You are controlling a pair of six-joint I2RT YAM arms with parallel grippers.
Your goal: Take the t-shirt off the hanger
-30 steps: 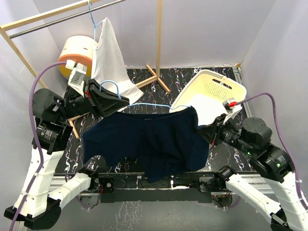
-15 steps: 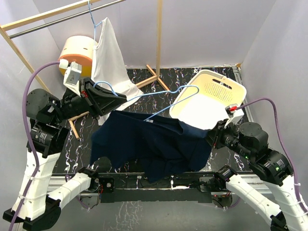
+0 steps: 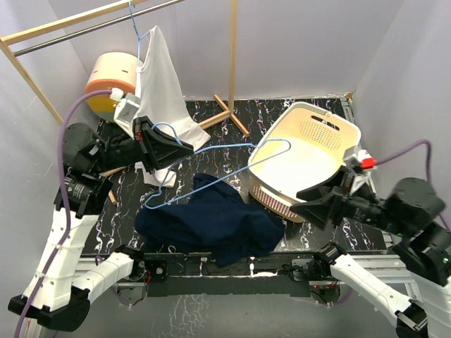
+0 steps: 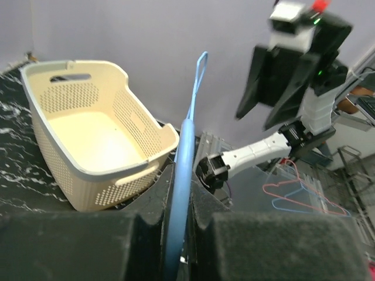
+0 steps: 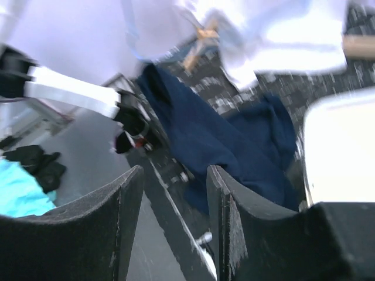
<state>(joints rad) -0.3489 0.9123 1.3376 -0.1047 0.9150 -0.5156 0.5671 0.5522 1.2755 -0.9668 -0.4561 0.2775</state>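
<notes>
A dark navy t-shirt [image 3: 211, 222] lies crumpled in a heap on the black marbled table [image 3: 261, 113], at the middle of its near edge, between the two arms. Above it a light blue wire hanger [image 3: 218, 148] is lifted and tilted, with no cloth draped over it. Its lower corner crosses the shirt's upper edge, and it is not clear whether the two touch. The left gripper [image 3: 184, 148] is clenched on the hanger near its hook; the left wrist view shows the blue wire pinched tight between the two black fingers. The right gripper [image 3: 299, 209] hangs just to the right of the shirt with its fingers spread apart and nothing between them. Behind it a cream perforated laundry basket [image 3: 310, 134] sits upright on the right side of the table, and the far end of the hanger reaches over its rim. At the back left, a white garment [image 3: 158, 77] hangs from another blue hanger on a rail, beside a round orange object [image 3: 113, 74].
</notes>
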